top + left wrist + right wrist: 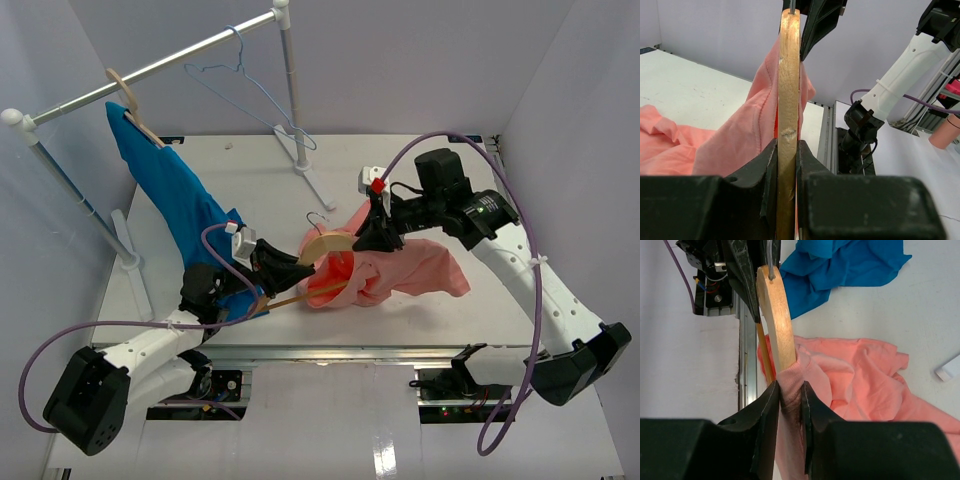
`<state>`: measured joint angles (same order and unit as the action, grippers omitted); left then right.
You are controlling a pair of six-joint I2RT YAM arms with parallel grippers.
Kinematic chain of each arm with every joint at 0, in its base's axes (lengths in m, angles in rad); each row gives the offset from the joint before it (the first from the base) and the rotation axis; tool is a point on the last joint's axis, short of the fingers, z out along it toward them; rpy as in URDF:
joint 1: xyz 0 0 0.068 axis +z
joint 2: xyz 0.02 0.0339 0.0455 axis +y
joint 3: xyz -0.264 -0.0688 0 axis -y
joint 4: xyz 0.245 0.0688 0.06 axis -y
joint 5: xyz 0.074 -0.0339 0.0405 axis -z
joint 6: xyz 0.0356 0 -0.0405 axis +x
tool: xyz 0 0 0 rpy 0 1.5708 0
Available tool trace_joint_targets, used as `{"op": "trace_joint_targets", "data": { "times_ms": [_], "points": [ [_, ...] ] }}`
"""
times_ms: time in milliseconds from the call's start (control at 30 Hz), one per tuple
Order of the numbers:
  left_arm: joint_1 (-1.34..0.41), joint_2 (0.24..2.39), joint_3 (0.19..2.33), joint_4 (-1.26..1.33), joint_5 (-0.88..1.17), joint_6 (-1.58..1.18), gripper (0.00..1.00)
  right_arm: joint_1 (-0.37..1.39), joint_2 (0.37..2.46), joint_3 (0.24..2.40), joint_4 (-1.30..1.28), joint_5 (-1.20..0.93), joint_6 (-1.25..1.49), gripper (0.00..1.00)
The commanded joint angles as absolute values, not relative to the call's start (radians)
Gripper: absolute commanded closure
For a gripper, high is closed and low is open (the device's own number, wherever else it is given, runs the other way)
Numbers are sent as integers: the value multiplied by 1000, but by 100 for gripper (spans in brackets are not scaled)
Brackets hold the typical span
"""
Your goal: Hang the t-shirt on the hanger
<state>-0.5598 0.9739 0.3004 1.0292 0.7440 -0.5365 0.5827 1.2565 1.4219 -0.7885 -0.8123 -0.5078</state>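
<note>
The light wooden hanger (326, 244) is held upright above the table's middle, with my left gripper (283, 266) shut on its lower end. In the left wrist view the hanger (789, 75) runs up from between the jaws of the left gripper (788, 150). The salmon-pink t-shirt (420, 270) lies bunched on the table, its collar drawn up over one hanger arm. My right gripper (378, 236) comes in from the right. In the right wrist view the right gripper (790, 392) is pinched shut on the t-shirt (865, 375) collar just below the hanger (777, 315).
A bright blue shirt (170, 190) hangs on a tan hanger from the rack rail (190, 50) at the left, its hem reaching the table. A pale-blue wire hanger (245, 85) hangs near the rack post (295, 110). The table's front rail (330, 350) runs close below the hanger.
</note>
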Motion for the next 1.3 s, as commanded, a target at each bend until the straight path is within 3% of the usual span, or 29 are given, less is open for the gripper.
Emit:
{"op": "trace_joint_targets", "data": {
  "times_ms": [0,233,533,633,800,900,967,1033,1067,1133,1267],
  "points": [
    [-602,995,378,1099,680,-539,100,658,1324,1433,-645,-895,-430,73],
    [-618,1000,399,1087,665,-526,100,686,1327,1410,-576,-907,-389,72],
    [-638,1011,422,1081,647,-518,100,706,1314,1363,-533,-954,-373,57],
    [-643,1004,422,1078,639,-517,100,706,1311,1348,-554,-948,-392,63],
    [-646,995,422,1069,630,-511,100,709,1294,1314,-534,-900,-382,90],
    [-647,992,417,1052,615,-508,100,709,1276,1302,-494,-850,-350,92],
    [-646,975,419,1007,578,-503,90,710,1269,1299,-473,-812,-322,92],
    [-646,950,440,923,501,-486,51,709,1254,1304,-468,-737,-301,92],
    [-646,932,462,857,463,-468,45,708,1244,1303,-465,-691,-285,92],
    [-646,896,510,719,388,-430,34,707,1222,1302,-459,-596,-254,92],
    [-646,830,625,399,244,-388,32,698,1175,1314,-460,-445,-195,92]
  ]
}}
